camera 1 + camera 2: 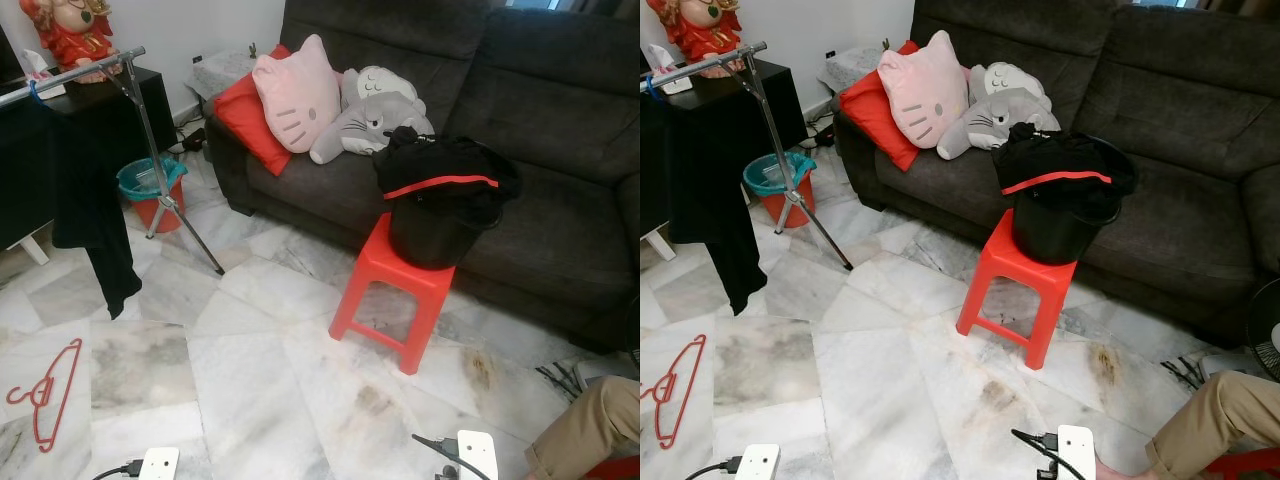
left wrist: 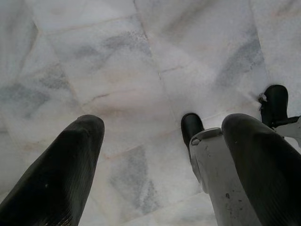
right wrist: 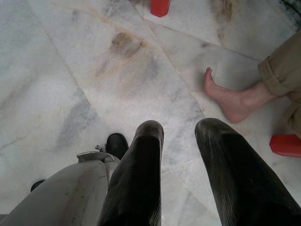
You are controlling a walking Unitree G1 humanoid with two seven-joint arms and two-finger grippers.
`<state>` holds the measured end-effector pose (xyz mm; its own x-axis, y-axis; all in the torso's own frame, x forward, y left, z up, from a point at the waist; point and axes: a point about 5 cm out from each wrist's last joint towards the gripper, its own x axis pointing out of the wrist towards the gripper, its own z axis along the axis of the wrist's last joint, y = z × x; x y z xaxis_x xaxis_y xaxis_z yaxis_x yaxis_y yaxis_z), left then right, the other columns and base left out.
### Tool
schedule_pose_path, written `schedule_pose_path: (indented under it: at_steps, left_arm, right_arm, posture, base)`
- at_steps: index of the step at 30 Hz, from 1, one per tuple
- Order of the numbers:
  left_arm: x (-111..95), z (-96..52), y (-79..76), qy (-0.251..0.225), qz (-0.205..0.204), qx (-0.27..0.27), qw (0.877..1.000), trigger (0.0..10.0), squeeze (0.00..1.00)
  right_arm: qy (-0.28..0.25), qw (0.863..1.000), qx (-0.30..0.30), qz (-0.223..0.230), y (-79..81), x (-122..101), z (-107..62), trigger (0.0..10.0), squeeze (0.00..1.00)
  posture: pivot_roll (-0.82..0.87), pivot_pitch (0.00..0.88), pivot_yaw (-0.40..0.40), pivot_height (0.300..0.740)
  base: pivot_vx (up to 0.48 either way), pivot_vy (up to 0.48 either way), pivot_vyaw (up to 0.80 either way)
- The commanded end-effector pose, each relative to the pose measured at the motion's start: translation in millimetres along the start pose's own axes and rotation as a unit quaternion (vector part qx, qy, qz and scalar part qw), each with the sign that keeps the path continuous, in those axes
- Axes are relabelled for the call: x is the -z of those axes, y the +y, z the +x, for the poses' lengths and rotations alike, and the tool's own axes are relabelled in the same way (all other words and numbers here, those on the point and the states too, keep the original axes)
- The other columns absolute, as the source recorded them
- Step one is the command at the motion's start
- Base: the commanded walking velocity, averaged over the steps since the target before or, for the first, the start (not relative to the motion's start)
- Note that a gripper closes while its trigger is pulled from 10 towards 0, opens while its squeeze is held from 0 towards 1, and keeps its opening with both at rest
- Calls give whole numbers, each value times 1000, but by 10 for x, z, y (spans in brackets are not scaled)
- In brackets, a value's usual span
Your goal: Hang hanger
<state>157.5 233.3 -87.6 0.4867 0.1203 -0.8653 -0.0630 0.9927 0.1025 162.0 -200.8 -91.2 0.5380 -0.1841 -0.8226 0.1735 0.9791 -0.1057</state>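
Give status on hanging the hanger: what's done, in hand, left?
Done: nothing visible; the red wire hanger lies flat on the marble floor. In hand: nothing; the left gripper and right gripper hang open and empty over the floor. Left: pick up the hanger and hook it on the metal clothes rail, where a black garment already hangs.

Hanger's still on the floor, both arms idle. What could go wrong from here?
1. The red hanger lies flat on the marble floor, so the open left pincer may struggle to get a finger under the thin wire.
2. A black garment drapes the rail; the hook could snag it.
3. A person's bare foot lies near the open right pincer.
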Motion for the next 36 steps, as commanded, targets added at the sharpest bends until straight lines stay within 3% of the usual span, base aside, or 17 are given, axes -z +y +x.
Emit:
schedule_pose_path:
  at_steps: [1,6,25,36]
  left_arm:
    - [38,-3,-3,8,2,1,1000,10000,0]
    - [38,-3,-3,8,2,2,1000,10000,0]
    - [41,-4,-2,8,1,3,1000,10000,0]
    - [43,-5,3,9,2,3,1000,10000,0]
  right_arm:
    - [1,1000,2,6,-7,2,0,10000,0]
    - [0,1000,1,9,-6,2,0,10000,0]
    - [-2,1000,4,10,-6,2,-1,10000,0]
    - [-4,1000,1,14,0,3,-3,10000,0]
  posture:
    - [-108,0,-34,740]
    - [-108,0,-34,740]
    - [-109,0,-33,740]
    - [-105,0,-32,740]
  base:
    - [0,0,-619]
    - [0,0,-721]
    - [0,0,0]
    - [0,0,-751]
